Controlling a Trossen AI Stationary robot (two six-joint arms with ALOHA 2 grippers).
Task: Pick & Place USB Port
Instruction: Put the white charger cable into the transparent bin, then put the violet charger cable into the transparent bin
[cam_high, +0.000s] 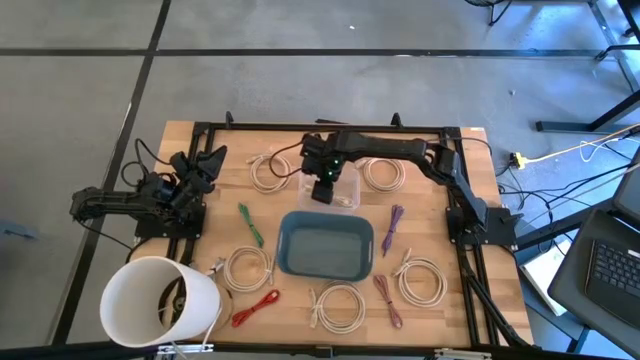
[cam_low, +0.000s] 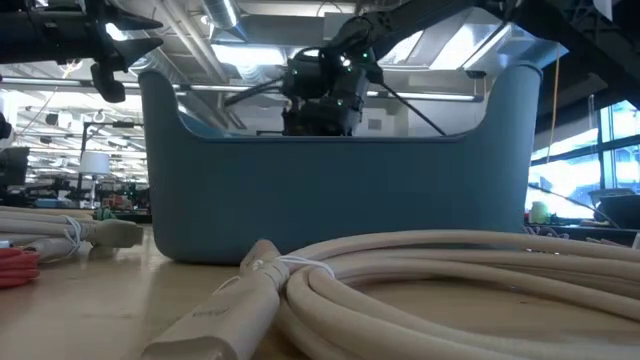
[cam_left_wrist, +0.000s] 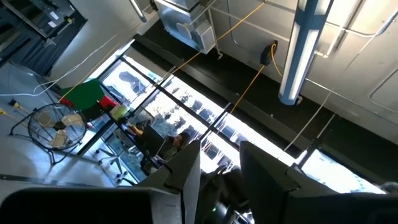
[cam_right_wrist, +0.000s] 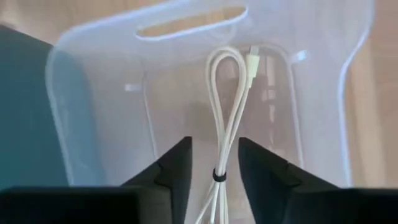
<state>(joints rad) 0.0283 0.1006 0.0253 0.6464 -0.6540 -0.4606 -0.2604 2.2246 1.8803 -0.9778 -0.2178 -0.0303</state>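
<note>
My right gripper hangs over a clear plastic bin in the middle of the table's far half, just beyond the blue bin. In the right wrist view its open fingers stand on either side of a thin white USB cable without visibly touching it. The cable is folded into a long loop and bound by a black tie. It lies in the clear bin, plug toward the bin's handle slot. My left gripper waits open at the table's left edge, pointing up.
Coiled white cables lie around the bins, with a green cable, purple ones and a red one. A white bucket stands at the near left corner.
</note>
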